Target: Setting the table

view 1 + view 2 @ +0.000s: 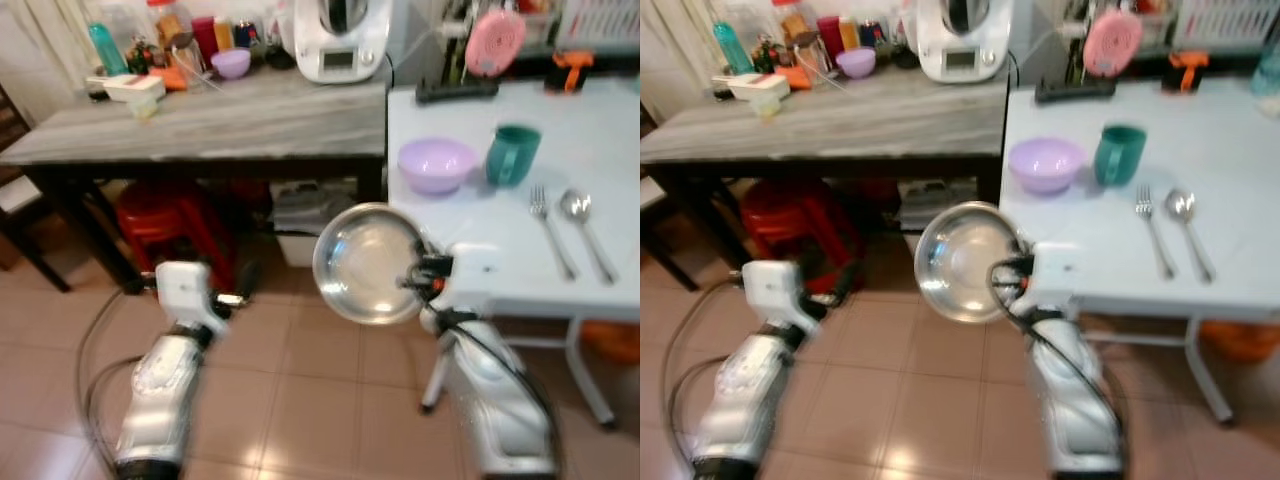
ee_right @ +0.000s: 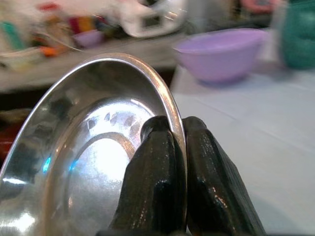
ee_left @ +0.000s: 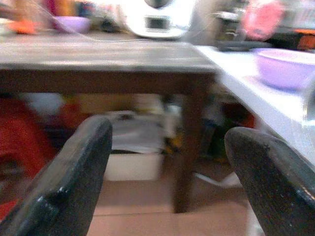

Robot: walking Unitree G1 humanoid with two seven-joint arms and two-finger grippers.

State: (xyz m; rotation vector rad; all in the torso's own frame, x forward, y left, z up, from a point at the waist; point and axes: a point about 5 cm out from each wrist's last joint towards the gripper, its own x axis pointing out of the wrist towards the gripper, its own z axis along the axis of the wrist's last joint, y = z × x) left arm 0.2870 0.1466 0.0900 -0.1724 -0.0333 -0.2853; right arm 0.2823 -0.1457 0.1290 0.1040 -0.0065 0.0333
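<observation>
A round steel plate [image 1: 367, 262] hangs tilted at the near left corner of the white table [image 1: 610, 140], with my right gripper [image 1: 420, 275] shut on its rim; the wrist view shows both black fingers [image 2: 157, 182] pinching that rim. On the white table stand a lilac bowl [image 1: 436, 163] and a green mug [image 1: 513, 154], with a fork [image 1: 549, 227] and a spoon [image 1: 583, 226] laid side by side to their right. My left gripper [image 3: 170, 172] is open and holds nothing, just above table height over the tiled floor in front of the wooden table.
A wooden table [image 1: 220, 120] stands left of the white one, with a white kitchen machine [image 1: 341, 40], bottles and a small lilac bowl [image 1: 231, 63] at its back. Under it sit a red stool [image 1: 170, 220] and a white box [image 1: 300, 215]. A cable [image 1: 95, 340] loops from my left arm.
</observation>
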